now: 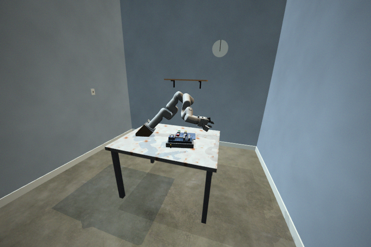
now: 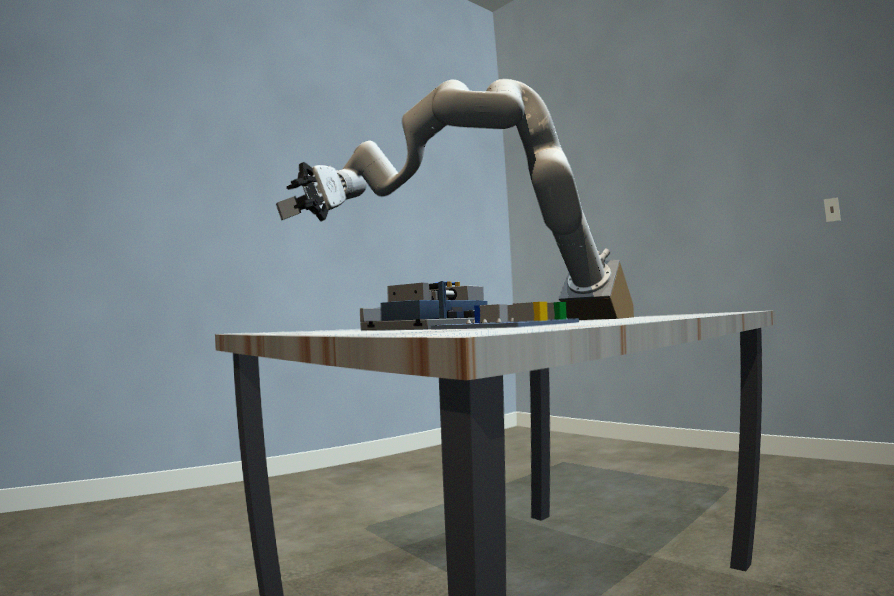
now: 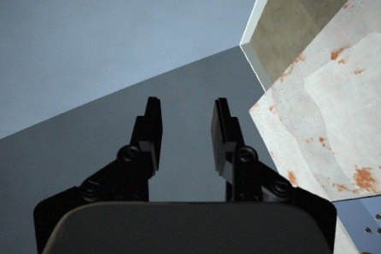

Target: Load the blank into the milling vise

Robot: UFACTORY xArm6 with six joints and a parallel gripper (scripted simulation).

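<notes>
The blank with the green end (image 2: 559, 309) lies on the infeed plate beside a blank with a yellow end (image 2: 540, 310), near the arm's base. The blanks show small in the top view (image 1: 181, 134). The milling vise (image 2: 431, 297) stands on its raised plate in the middle of the table and also shows in the top view (image 1: 180, 141); I cannot see between its jaws. My gripper (image 2: 299, 197) hangs high in the air beyond the vise, far from the blanks, and also shows in the top view (image 1: 210, 122). In the wrist view its fingers stand partly apart with nothing between them.
The arm's base (image 2: 596, 294) sits on a wedge at the table's far side. The wrist view shows the table corner (image 3: 328, 119), a bit of a blue plate with holes (image 3: 371, 219), and the wall and floor beyond.
</notes>
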